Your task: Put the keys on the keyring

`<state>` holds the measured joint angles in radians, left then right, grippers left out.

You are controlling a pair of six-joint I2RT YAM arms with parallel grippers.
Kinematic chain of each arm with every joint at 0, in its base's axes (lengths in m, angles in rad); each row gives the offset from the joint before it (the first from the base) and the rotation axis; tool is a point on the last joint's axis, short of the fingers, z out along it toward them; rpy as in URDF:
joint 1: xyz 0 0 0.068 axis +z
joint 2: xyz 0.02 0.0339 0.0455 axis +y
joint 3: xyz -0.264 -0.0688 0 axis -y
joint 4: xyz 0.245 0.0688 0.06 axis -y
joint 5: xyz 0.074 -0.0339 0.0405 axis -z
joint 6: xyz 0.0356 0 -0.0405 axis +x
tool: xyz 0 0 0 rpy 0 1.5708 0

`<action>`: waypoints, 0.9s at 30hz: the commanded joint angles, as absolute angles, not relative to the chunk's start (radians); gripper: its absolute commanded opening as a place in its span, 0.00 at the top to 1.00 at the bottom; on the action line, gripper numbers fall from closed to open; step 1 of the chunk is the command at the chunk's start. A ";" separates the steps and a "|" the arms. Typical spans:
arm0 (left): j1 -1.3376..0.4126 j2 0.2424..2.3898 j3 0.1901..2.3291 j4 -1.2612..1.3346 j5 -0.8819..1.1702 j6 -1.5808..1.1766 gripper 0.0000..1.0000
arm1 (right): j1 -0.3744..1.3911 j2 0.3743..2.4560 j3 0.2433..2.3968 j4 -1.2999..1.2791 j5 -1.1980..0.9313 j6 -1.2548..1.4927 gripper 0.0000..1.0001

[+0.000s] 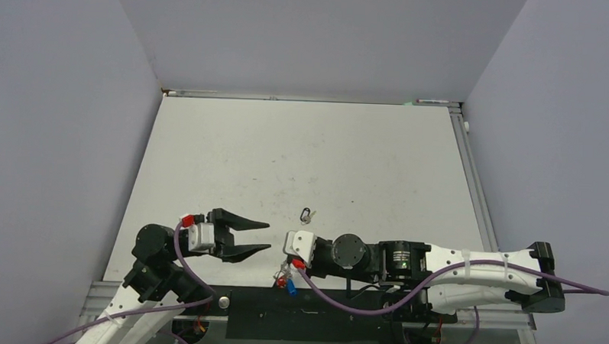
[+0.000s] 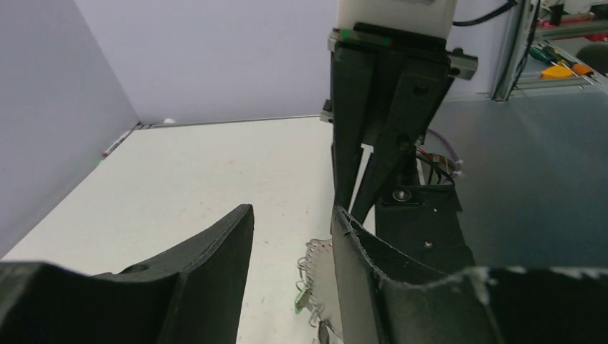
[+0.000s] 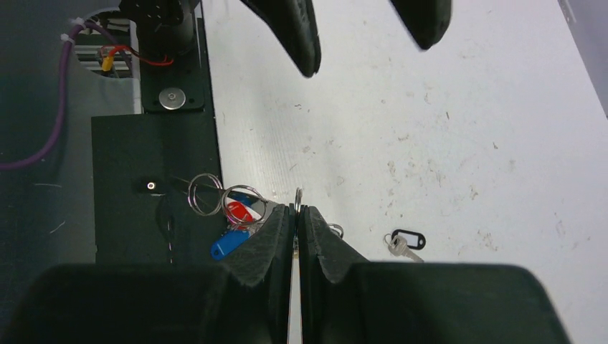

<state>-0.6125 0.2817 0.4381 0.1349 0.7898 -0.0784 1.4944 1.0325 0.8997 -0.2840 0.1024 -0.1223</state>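
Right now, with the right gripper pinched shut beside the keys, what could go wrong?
1. The right gripper seems to pinch only a thin edge of the keyring; it could slip out.
2. The keys straddle the edge of the black base plate and may snag there.
3. The open left gripper is close; the arms might collide.

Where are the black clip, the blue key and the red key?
Black clip (image 3: 409, 239), right wrist view, its middle.
Blue key (image 3: 228, 245), right wrist view, plastic head.
Red key (image 3: 238, 213), right wrist view, plastic head.
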 commanded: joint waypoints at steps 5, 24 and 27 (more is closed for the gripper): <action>-0.637 0.337 0.430 0.248 0.908 -0.186 0.66 | 1.497 1.020 1.004 -0.269 0.021 -0.203 0.95; -0.711 0.446 0.429 0.238 0.945 -0.199 0.75 | 1.497 1.031 1.057 -0.286 -0.025 -0.233 0.95; -0.717 0.456 0.431 0.239 0.942 -0.199 0.82 | 1.497 1.032 1.058 -0.280 -0.031 -0.233 0.95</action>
